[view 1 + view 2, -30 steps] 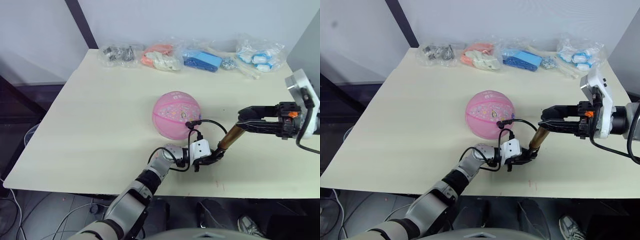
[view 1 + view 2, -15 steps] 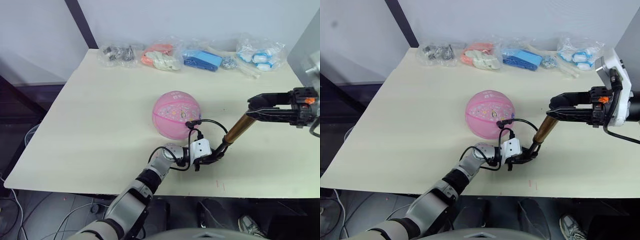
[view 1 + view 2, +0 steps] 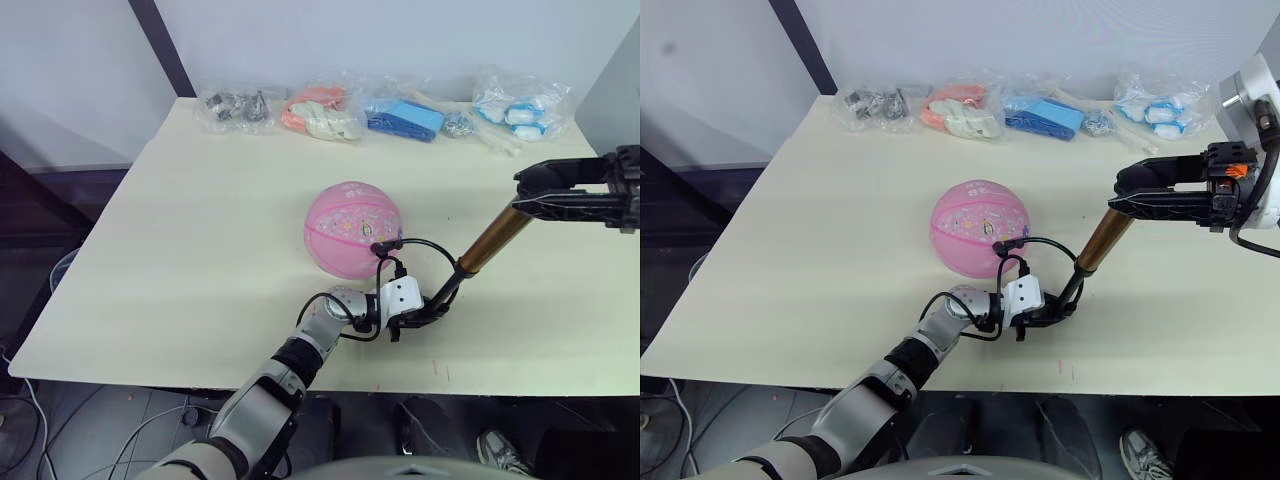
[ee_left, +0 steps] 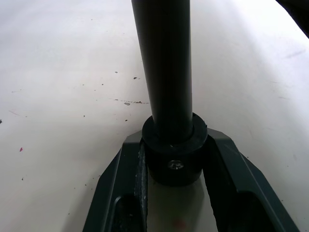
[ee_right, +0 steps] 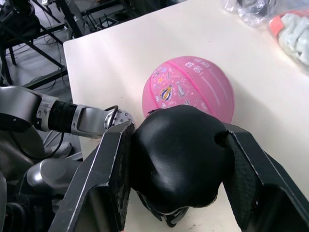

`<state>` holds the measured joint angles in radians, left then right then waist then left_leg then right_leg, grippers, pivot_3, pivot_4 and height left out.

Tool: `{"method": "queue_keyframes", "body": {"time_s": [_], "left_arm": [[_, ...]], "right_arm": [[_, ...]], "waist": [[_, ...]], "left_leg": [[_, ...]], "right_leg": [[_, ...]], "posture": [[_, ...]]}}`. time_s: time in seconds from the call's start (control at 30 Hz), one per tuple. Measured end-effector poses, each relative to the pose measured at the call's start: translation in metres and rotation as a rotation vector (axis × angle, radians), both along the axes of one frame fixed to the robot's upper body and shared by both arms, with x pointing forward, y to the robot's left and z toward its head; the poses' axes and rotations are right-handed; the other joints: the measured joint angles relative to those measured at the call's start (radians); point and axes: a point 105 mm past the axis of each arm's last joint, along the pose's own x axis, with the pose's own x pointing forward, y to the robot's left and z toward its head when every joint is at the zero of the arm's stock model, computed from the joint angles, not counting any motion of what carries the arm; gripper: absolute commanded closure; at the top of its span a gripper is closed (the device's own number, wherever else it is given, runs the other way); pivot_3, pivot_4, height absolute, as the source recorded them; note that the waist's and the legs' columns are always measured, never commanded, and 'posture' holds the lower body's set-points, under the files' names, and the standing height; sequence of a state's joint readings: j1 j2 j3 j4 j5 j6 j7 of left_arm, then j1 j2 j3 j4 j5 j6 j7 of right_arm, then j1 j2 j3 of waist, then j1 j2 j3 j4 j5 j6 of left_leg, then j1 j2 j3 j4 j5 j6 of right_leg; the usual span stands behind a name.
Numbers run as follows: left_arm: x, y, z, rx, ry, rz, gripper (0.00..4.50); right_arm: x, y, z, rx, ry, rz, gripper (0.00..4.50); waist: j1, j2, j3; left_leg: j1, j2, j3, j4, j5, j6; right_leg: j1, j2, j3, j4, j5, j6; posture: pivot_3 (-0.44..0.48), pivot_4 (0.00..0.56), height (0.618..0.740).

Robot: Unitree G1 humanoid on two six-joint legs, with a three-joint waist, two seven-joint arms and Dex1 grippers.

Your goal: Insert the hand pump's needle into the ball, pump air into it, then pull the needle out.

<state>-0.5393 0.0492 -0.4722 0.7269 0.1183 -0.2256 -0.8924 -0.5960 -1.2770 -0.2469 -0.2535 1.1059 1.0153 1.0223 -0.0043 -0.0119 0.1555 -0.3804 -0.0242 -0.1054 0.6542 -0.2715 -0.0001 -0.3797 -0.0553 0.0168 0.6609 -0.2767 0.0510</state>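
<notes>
A pale cream table (image 3: pixel 180 230) against a grey wall, with a row of plastic bags (image 3: pixel 380 115) along the far edge. The left gripper (image 3: pixel 425 315) sits low on the tabletop with its jaws clamped narrow around the black end cap of the hand pump (image 3: pixel 492 240); in the left wrist view the collar is seated snugly between the two fingers (image 4: pixel 231 179). Up and away from those jaws the bronze tube slants to the right gripper (image 3: pixel 1130 195), whose jaws are closed on the pump's black handle, which bulges between them in the right wrist view. Just beyond the left jaws, toward the middle of the table, the thin black hose loops up to the ball (image 3: pixel 352 228), and its fitting sits against the ball's near side; the needle (image 3: pixel 376 246) itself is too small to make out, so I judge it inserted rather than see it.

Risks now: the hose has little slack, so a hard stroke could drag the fitting sideways and bend or pop the needle. The ball rests free and could roll. If the left jaws slip on that collar, the whole tube lifts.

Room: the left jaws work close to the table's near edge, and the right jaws hang near the table's right side. Open surface lies beyond the ball and off to the left.
</notes>
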Motion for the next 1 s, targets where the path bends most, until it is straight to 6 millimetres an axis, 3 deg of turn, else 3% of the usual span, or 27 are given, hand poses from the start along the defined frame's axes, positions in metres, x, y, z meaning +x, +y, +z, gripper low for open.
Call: {"method": "queue_keyframes", "body": {"time_s": [0.47, 0.73, 1.0], "left_arm": [[0.0, -0.001, 0.0, -0.005, 0.003, 0.0, 3.4], [-0.002, 0.001, -0.002, -0.002, 0.009, 0.002, 3.4], [-0.002, 0.002, -0.004, 0.005, 0.013, 0.004, 3.4]], "right_arm": [[0.001, -0.004, 0.008, 0.047, 0.061, -0.062, 2.2], [-0.007, 0.018, 0.005, 0.112, 0.049, -0.008, 2.2], [-0.014, 0.025, -0.002, 0.141, 0.04, 0.004, 2.2]], "waist": [[0.001, 0.001, 0.0], [0.002, 0.001, 0.0], [0.003, 0.0, -0.001]], "left_leg": [[0.0, 0.0, 0.0, 0.0, 0.0, 0.0], [0.0, 0.0, 0.0, 0.0, 0.0, 0.0], [0.0, 0.0, 0.0, 0.0, 0.0, 0.0]], "right_leg": [[0.0, 0.0, 0.0, 0.0, 0.0, 0.0], [0.0, 0.0, 0.0, 0.0, 0.0, 0.0], [0.001, 0.0, 0.0, 0.0, 0.0, 0.0]], "posture": [[0.0, 0.15, 0.74], [0.0, 0.15, 0.74], [0.0, 0.15, 0.74]]}}
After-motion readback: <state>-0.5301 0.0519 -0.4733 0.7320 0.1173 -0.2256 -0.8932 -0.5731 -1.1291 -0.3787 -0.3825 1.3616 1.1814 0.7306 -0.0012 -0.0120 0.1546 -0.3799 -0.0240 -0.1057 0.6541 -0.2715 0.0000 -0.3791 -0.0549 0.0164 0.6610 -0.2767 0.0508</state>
